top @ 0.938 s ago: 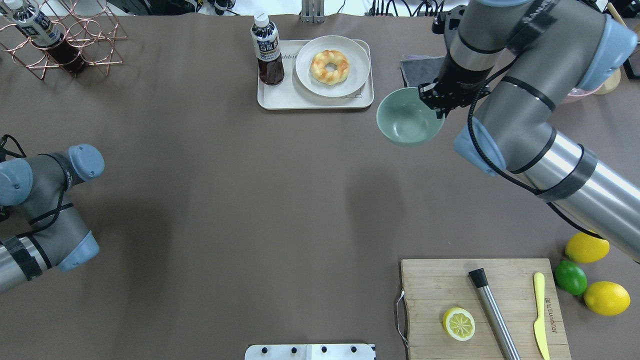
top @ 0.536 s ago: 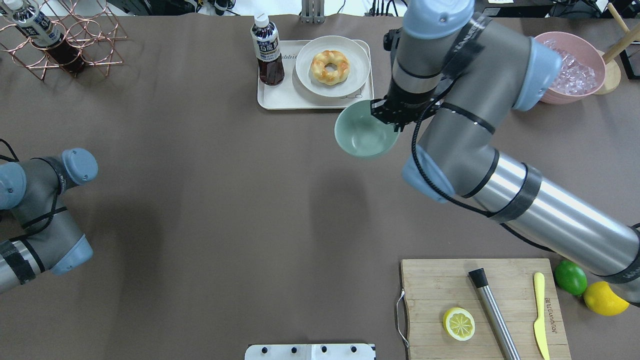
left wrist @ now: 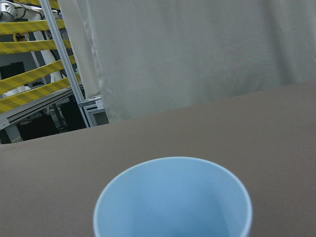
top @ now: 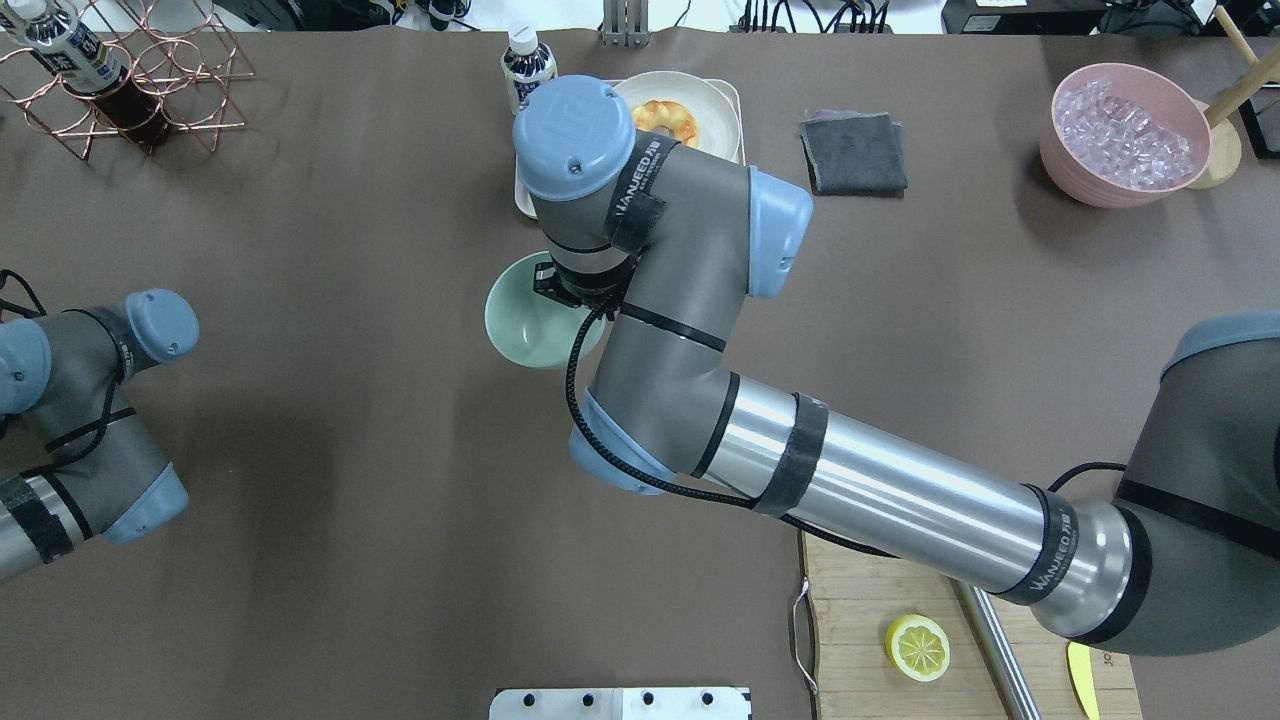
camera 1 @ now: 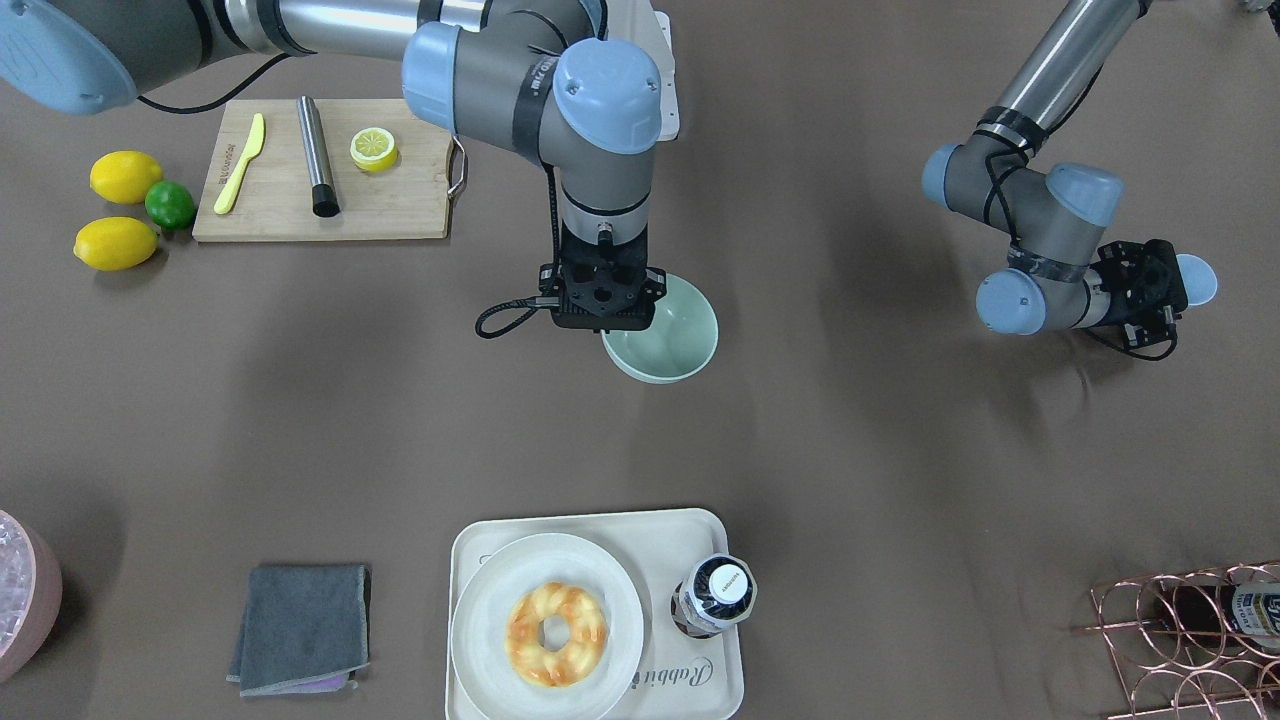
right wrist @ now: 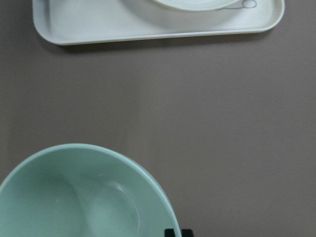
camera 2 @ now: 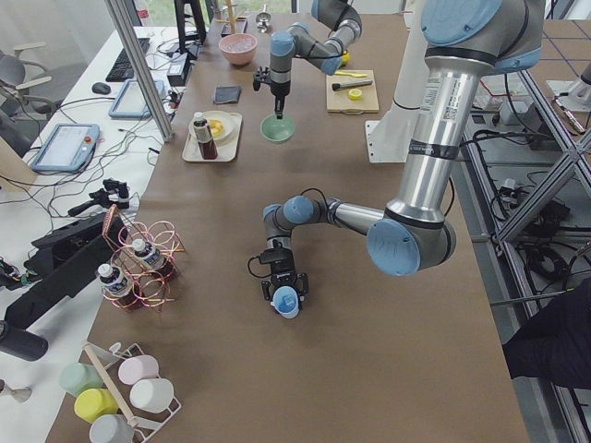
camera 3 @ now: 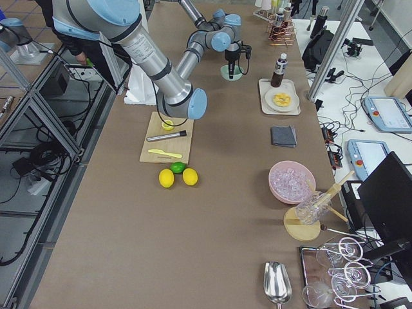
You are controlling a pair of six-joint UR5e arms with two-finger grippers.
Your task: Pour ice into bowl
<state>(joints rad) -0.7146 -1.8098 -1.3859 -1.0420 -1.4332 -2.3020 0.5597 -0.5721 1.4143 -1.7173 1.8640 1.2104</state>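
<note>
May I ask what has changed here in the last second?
The right gripper, shut on the mint-green bowl, carried it towards the robot's left, from beside the grey cloth to before the tray. The left arm, closing on a pale blue cup, and the cutting board stayed put.

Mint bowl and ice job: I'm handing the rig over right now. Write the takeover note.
Right tool: shut on the rim of the mint bowl, mid-table, on the robot's side of the tray. The bowl is empty.
Left tool: closing on the blue cup, far from the bowl. The cup's contents are not visible.
Done: bowl gripped, cup being gripped.
Left: bring cup and bowl together, pour the ice.
</note>
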